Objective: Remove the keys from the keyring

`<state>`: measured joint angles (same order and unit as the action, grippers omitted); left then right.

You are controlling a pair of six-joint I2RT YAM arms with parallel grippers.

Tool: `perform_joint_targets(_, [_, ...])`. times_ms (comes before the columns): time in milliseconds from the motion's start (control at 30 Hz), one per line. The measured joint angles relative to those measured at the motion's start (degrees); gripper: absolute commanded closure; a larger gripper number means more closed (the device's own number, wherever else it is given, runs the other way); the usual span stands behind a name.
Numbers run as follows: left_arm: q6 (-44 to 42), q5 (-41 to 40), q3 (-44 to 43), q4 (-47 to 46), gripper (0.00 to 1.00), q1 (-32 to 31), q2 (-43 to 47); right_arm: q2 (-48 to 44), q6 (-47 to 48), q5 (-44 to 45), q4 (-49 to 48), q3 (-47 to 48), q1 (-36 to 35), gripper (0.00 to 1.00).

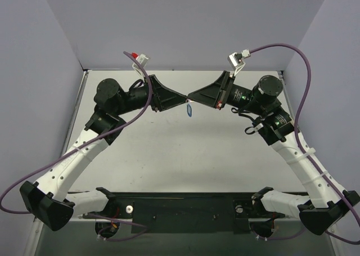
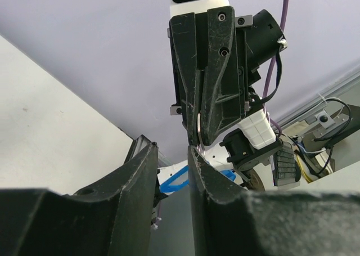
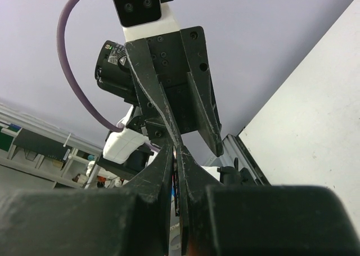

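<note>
My two grippers meet tip to tip above the middle of the table. My right gripper [image 1: 191, 96] is shut on a thin silver keyring [image 2: 198, 129], which shows edge-on between its fingers, also in the right wrist view [image 3: 178, 155]. A blue loop [image 1: 190, 110] hangs below the meeting point and shows behind my left fingers [image 2: 175, 180]. My left gripper [image 1: 183, 97] is open, its right fingertip [image 2: 194, 155] right at the ring and its left fingertip [image 2: 147, 155] apart from it. I cannot make out the tiny silver keys as separate from the ring.
The white table [image 1: 185, 155] lies below both arms, with metal rails [image 1: 83, 81] at the sides. Purple cables [image 1: 298, 59] loop from each wrist. A black base bar [image 1: 185, 208] spans the near edge.
</note>
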<state>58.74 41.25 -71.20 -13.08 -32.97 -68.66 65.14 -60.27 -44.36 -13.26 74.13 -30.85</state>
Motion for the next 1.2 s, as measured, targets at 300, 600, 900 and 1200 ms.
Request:
perform_joint_targets(300, [-2.58, -1.4, -2.03, 4.83, 0.54, 0.07, 0.5, 0.0, 1.55, -0.04, 2.27, 1.36, 0.0, 1.0])
perform_joint_targets(600, [-2.29, -2.4, -2.03, 5.29, 0.55, 0.13, 2.56, 0.0, 1.9, 0.04, 3.54, 1.6, 0.07, 1.0])
perform_joint_targets(900, [-0.35, -2.38, -1.97, 1.75, 0.56, 0.13, 4.35, 0.07, 1.84, 0.48, 3.63, 1.79, 0.07, 1.0])
perform_joint_targets(1200, [-0.39, -2.36, -1.7, 1.77, 0.56, 0.13, 3.61, 0.24, 1.51, 0.61, 3.32, 1.86, 0.07, 1.0])
